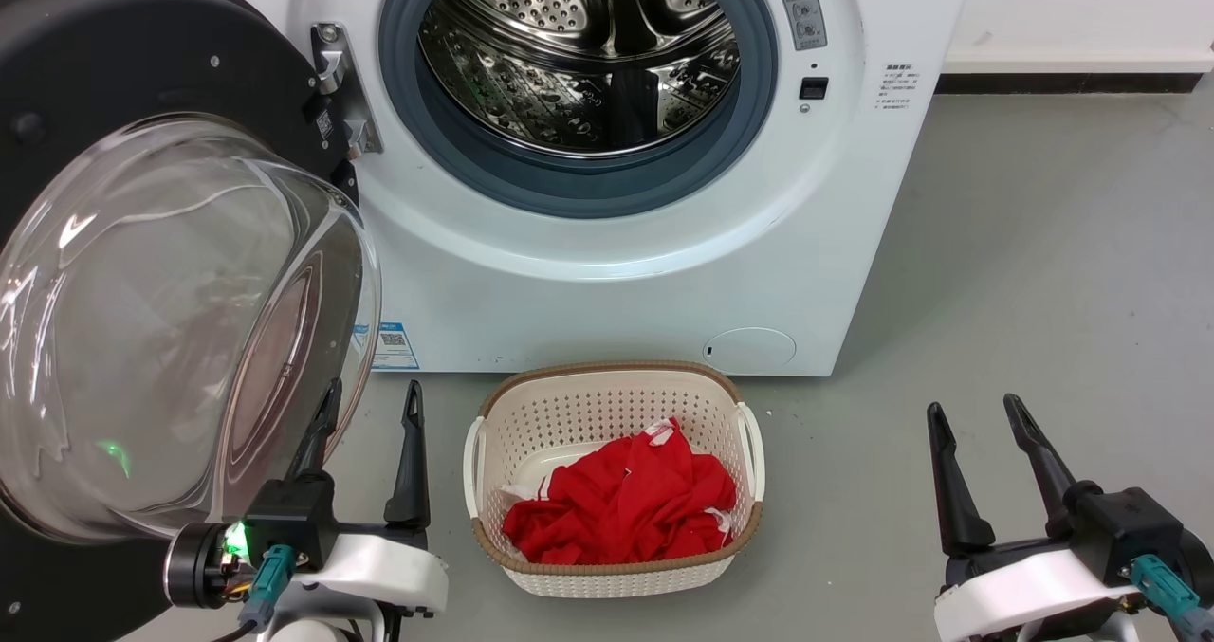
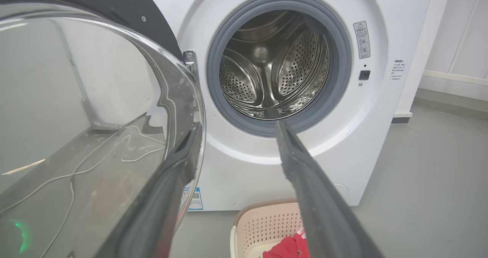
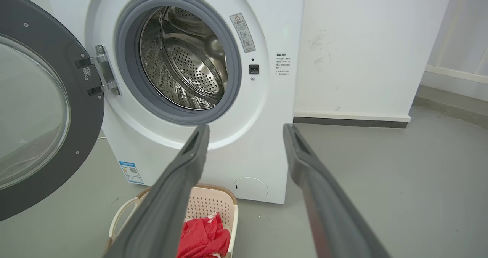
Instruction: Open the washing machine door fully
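The washing machine (image 1: 626,282) stands ahead of both jaws. The washing machine door (image 1: 161,310) is swung wide, its glass just left of my left jaws. A basket (image 1: 607,370) sits between them and my right jaws. Both pairs gape, empty.

A white basket (image 1: 588,414) holding red cloth (image 1: 621,504) sits on the grey floor (image 1: 1043,291).

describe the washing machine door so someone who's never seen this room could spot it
Find the white front-loading washing machine. Hinged at its left side in the head view, the washing machine door hangs swung open. It is the glossy black disc with a bulging clear glass bowl, unlike the grey-gasketed steel drum opening beside it.
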Controlling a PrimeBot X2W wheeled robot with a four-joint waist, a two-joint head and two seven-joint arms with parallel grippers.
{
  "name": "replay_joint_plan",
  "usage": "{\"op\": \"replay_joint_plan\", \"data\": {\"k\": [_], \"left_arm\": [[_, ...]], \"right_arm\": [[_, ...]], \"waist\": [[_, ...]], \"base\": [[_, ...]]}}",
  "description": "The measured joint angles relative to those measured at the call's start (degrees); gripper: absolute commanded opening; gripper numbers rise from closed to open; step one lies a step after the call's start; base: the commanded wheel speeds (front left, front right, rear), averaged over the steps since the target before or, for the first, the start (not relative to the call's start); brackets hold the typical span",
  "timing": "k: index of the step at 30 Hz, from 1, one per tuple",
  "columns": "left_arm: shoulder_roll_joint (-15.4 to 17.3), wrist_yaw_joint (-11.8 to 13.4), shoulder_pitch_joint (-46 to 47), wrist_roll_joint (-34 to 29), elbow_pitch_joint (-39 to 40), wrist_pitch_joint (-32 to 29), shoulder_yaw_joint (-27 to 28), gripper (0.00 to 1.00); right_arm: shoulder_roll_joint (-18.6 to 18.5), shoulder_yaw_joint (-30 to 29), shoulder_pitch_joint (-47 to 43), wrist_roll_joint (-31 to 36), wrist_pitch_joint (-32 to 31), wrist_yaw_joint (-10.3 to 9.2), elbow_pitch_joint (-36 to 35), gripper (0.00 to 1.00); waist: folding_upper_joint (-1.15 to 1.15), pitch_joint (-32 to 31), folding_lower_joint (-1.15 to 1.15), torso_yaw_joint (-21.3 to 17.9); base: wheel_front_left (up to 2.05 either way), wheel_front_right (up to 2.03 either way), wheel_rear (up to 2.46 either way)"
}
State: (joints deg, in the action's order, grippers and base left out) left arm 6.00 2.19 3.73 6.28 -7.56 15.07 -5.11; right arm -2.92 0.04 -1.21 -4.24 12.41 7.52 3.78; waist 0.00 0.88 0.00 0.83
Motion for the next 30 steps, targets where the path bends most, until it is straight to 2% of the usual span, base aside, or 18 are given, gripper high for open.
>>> {"op": "replay_joint_plan", "data": {"k": [6,7,12,15,30], "left_arm": [[0.0,-0.2,0.0,0.0,0.0,0.0,0.0,1.0],[-0.1,-0.2,-0.1,0.0,-0.5,0.0,-0.1,0.0],[-0.4,-0.4,-0.9,2.3,-2.2,-1.1,0.3,0.0],[-0.6,-0.8,-0.9,7.0,-2.6,-2.4,1.2,0.0],[-1.0,-2.5,-0.9,21.9,-3.0,-5.8,2.8,0.0]], "right_arm": [[0.0,0.0,0.0,-0.4,0.2,0.0,0.2,1.0],[0.0,0.0,-0.2,-0.4,0.1,0.0,0.6,0.0],[0.0,0.3,-1.2,-2.7,-0.1,0.0,1.8,0.0],[-0.1,0.2,-1.1,-8.0,-1.1,0.0,2.1,0.0],[-0.6,-0.1,0.0,-23.8,-3.7,0.0,3.8,0.0]], "waist": [[0.0,0.2,0.0,-0.1],[0.0,0.2,0.0,-0.1],[0.0,0.2,0.0,-0.1],[0.0,0.1,0.0,-0.1],[0.0,0.0,0.0,-0.2]], "base": [[0.0,0.0,0.0],[0.0,0.0,0.0],[0.0,0.0,0.0],[0.0,0.0,0.0],[0.0,0.0,0.0]]}}
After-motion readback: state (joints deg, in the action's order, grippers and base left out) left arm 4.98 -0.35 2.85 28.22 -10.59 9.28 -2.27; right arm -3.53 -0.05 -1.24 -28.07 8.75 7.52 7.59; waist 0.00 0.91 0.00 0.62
